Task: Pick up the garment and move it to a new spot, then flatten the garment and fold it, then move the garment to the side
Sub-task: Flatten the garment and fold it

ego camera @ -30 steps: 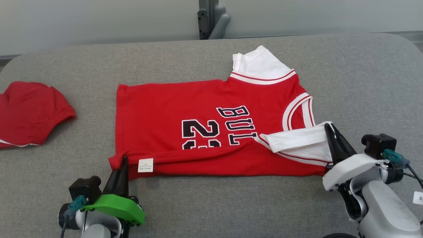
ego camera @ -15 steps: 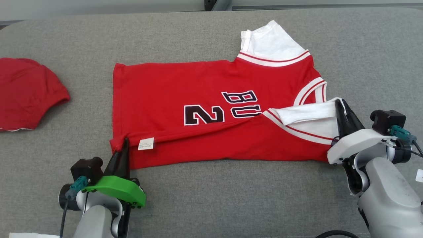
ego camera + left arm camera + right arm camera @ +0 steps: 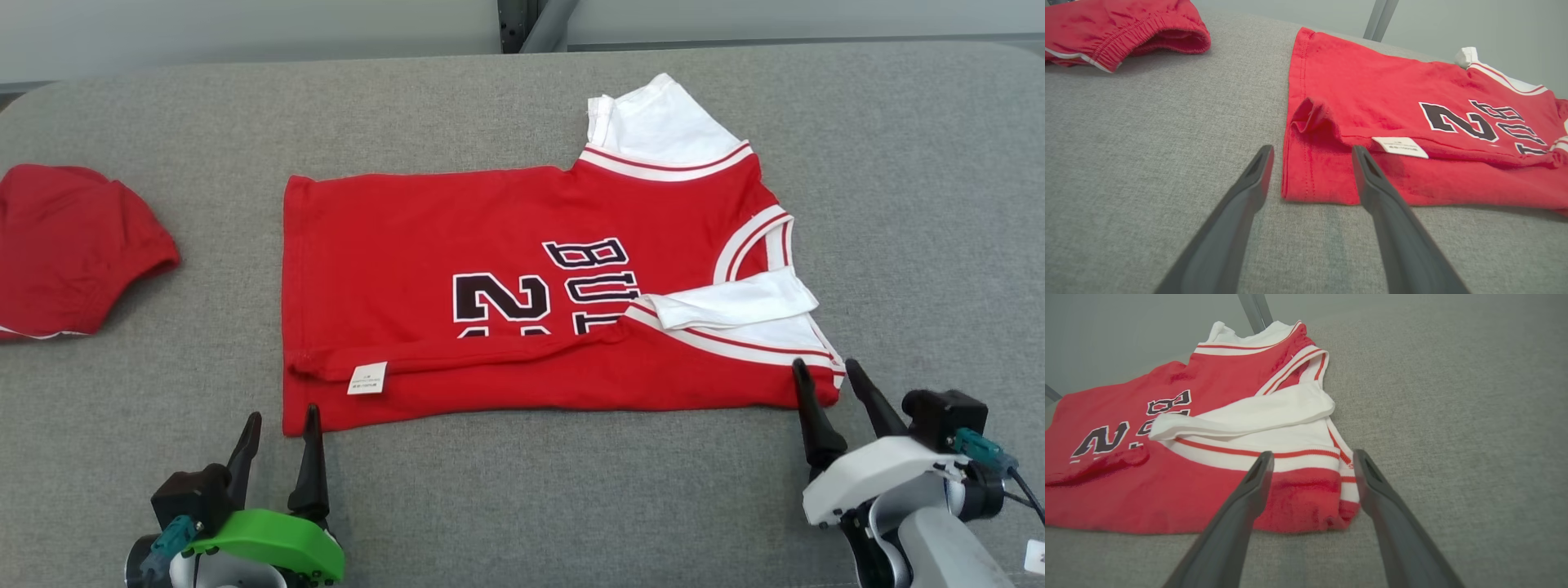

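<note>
My left fingers (image 3: 311,465) stand spread and empty at the near hem corner of the red jersey (image 3: 424,237), which lies half-folded on the grey surface (image 3: 522,498). My right fingers (image 3: 811,420) gape empty, straddling its near shoulder corner.

Green-cased left gripper (image 3: 282,413), white-cased right gripper (image 3: 825,365)

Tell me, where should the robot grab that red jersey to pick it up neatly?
Probably by its two near corners, coming in low from the robot's side. The jersey lies flat with its doubled near edge facing the robot; the open left gripper stands before the hem corner, the open right gripper before the shoulder corner.
</note>
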{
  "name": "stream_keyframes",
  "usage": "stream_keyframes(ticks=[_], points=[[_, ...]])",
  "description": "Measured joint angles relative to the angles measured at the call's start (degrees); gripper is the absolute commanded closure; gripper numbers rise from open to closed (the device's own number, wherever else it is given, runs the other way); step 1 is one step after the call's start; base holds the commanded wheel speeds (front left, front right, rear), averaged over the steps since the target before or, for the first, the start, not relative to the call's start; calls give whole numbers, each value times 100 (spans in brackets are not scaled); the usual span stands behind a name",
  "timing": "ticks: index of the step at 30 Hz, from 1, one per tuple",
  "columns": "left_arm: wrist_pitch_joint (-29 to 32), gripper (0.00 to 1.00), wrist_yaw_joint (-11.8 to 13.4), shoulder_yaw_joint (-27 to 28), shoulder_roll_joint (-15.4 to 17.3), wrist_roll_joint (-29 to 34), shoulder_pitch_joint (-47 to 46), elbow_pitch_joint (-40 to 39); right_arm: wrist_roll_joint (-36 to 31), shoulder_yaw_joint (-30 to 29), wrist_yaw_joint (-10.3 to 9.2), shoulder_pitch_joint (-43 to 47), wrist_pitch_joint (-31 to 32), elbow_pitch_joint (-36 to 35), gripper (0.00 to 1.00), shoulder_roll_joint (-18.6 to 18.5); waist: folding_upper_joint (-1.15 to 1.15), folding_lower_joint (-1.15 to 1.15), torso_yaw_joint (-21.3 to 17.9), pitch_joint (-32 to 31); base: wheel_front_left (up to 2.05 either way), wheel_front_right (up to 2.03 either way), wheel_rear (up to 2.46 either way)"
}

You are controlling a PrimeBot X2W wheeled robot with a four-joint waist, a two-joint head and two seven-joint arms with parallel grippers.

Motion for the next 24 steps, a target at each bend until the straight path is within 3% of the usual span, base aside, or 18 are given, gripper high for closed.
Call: stream_keyframes(ticks=[6,15,16,17,24], points=[[-1,0,0,-14,-1,-4,197,-74,160,-44,0,372,0,108,0,34,0,0,-18,-99,0,0,0],[-1,0,0,-164,-1,46,63,-115,266,-83,0,96,-9,515,0,209,0,0,6,112,0,0,0],[-1,0,0,-189,-2,46,54,-118,268,-58,0,52,-11,591,22,214,0,0,14,132,0,0,0],[-1,0,0,-201,-2,42,38,-118,304,32,-1,-23,-26,687,100,221,0,0,27,170,0,0,0],[0,0,0,-172,-1,-57,-51,-51,363,97,2,-85,-12,501,100,196,0,0,14,289,0,0,0]])
